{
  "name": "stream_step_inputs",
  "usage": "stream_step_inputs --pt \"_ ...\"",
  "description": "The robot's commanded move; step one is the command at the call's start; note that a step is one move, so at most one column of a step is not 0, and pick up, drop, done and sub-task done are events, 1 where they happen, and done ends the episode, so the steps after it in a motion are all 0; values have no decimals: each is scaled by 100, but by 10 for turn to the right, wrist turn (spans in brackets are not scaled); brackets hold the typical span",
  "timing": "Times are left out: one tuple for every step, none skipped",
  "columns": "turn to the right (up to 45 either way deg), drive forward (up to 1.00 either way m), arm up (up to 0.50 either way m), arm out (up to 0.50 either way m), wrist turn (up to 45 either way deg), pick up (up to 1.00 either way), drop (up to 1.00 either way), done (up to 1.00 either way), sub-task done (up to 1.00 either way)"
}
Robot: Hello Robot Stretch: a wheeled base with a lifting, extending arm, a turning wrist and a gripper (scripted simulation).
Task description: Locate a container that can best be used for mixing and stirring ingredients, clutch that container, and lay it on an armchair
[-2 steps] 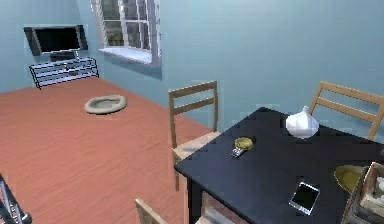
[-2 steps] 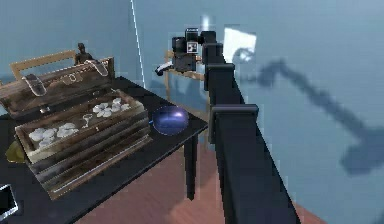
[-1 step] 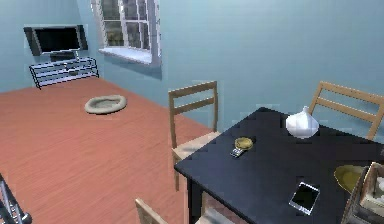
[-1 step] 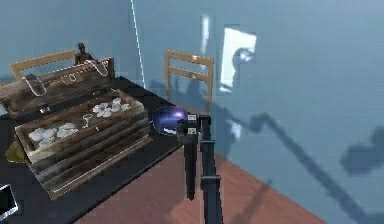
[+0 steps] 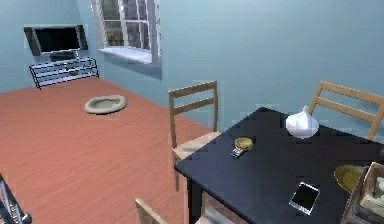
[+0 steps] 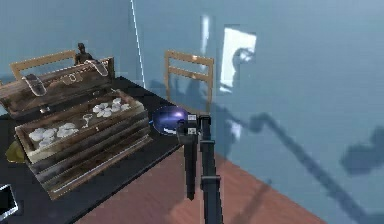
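A dark blue, shiny bowl [image 6: 168, 122] sits at the far corner of the dark table [image 6: 130, 165], in the arm side view. The arm [image 6: 210, 185] rises from the bottom edge, and my gripper [image 6: 187, 128] is right at the bowl. Because the bowl rests on the tabletop there, I cannot tell whether the gripper holds anything. A yellowish bowl [image 5: 349, 177] lies at the right end of the dark table [image 5: 260, 170] in the forward view.
An open wooden chest [image 6: 75, 125] with white pieces stands on the table, with a dark statue [image 6: 81, 52] behind it. A white vase [image 5: 301, 123], a phone [image 5: 304, 196] and a small watch-like thing [image 5: 240, 146] lie on the table. Wooden chairs [image 5: 193, 120] [image 6: 189, 78] surround it. A round pad [image 5: 104, 103] lies on open red floor, and a TV [image 5: 56, 40] stands far left.
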Motion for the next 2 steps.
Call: stream_step_inputs --pt "0 0 10 0 0 0 0 0 0" --pt "0 0 20 0 0 0 0 0 0"
